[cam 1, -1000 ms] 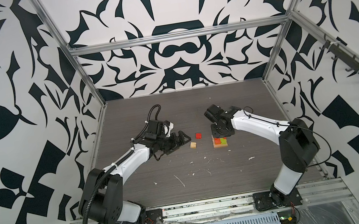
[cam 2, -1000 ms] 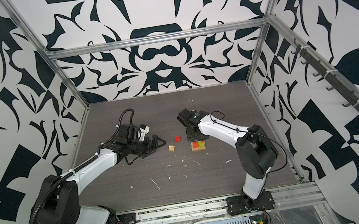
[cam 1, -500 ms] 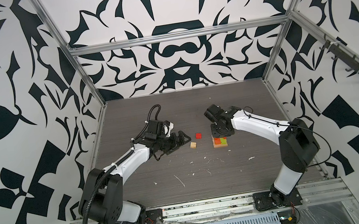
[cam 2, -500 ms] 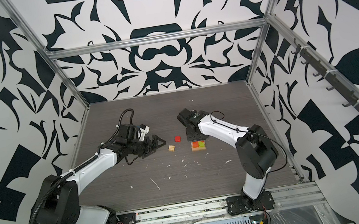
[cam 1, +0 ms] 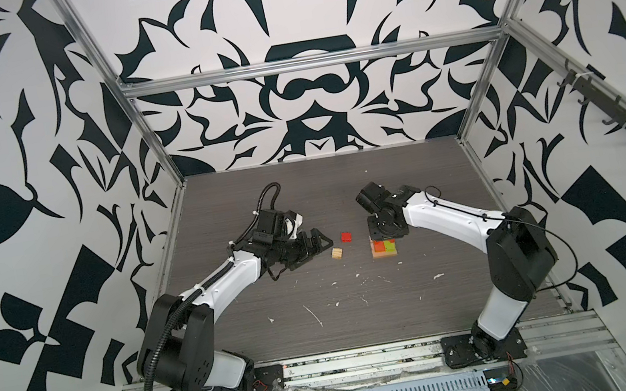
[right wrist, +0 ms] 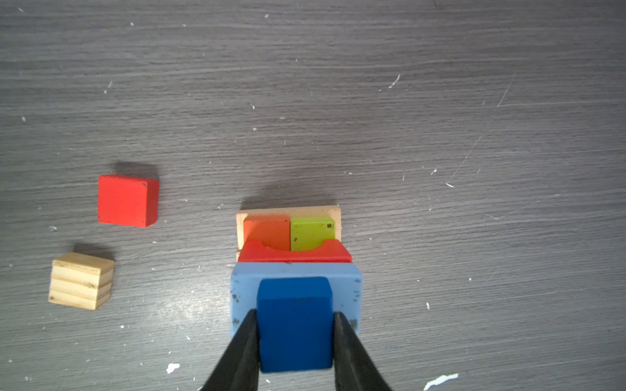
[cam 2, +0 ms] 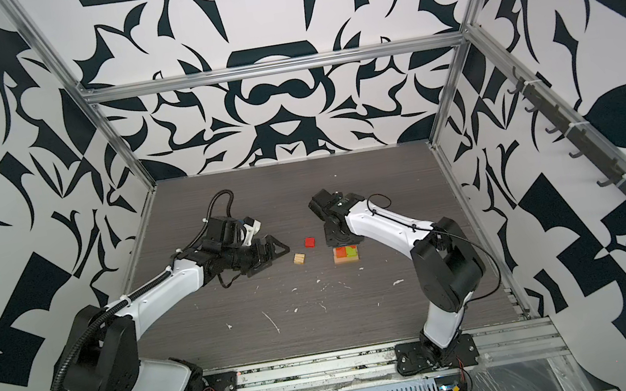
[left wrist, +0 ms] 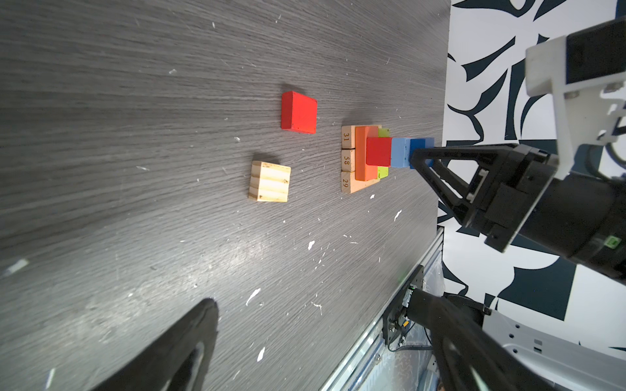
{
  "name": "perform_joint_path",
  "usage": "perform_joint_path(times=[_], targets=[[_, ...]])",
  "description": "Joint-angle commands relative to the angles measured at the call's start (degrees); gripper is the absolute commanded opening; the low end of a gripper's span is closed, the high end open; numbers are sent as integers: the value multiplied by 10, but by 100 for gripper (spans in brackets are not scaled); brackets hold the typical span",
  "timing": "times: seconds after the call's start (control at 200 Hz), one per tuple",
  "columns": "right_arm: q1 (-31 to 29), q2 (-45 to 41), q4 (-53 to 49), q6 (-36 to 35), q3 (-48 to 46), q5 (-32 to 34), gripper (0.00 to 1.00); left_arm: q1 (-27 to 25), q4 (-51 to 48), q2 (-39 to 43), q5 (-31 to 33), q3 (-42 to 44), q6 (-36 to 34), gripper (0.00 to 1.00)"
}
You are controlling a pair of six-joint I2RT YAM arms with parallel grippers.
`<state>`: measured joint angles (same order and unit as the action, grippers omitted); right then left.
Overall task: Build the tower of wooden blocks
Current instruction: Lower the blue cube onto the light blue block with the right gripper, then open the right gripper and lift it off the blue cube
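Dark blue caps the stack: a dark blue wooden cube (right wrist: 294, 325) sits on the light blue wooden slab (right wrist: 244, 284) at the top of the wood block tower (cam 1: 384, 248), right of centre on the grey wood-grain table (cam 1: 302, 189). Over the last second almost nothing has shifted in either top view. Both arms and every block hold their places, so the placing looks finished and letting go seems the step in hand.

The right gripper (right wrist: 295, 314) reaches down over the tower. Its fingers (right wrist: 244, 348) lie flush against two opposite sides of the cube with no gap showing, a pinch on it. The left gripper (cam 1: 317, 251), spread wide and holding nothing, hangs well left of the tower. Between them lie a loose red wooden block (cam 1: 346, 236), farther back, and a plain tan wooden block (cam 1: 337, 252), nearer. Both probably remain to be stacked.
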<state>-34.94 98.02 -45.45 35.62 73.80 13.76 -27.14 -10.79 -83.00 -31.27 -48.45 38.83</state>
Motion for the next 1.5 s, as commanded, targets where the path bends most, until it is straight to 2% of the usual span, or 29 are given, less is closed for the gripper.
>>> perform_joint_path(times=[0.0, 0.32, 0.665, 1.045, 1.375, 1.395, 1.495], targets=[[3, 4, -1, -3, 13, 12, 39, -2, -12, 8, 2, -15, -7, 100], [3, -5, 1, -8, 13, 11, 45, -2, -14, 6, 1, -17, -8, 100], [2, -46, 13, -26, 8, 10, 56, -3, -14, 3, -1, -23, -7, 100], [2, -73, 5, -42, -6, 7, 62, -5, -14, -1, 2, -24, -8, 100], [3, -116, 9, -68, -21, -21, 70, -5, -3, -9, 8, -22, 5, 100], [3, -116, 8, -71, -20, -43, 70, -5, -2, -10, 9, -22, 7, 100], [-5, -120, 16, -88, -14, -69, 71, -5, -2, -14, 11, -22, 12, 100]])
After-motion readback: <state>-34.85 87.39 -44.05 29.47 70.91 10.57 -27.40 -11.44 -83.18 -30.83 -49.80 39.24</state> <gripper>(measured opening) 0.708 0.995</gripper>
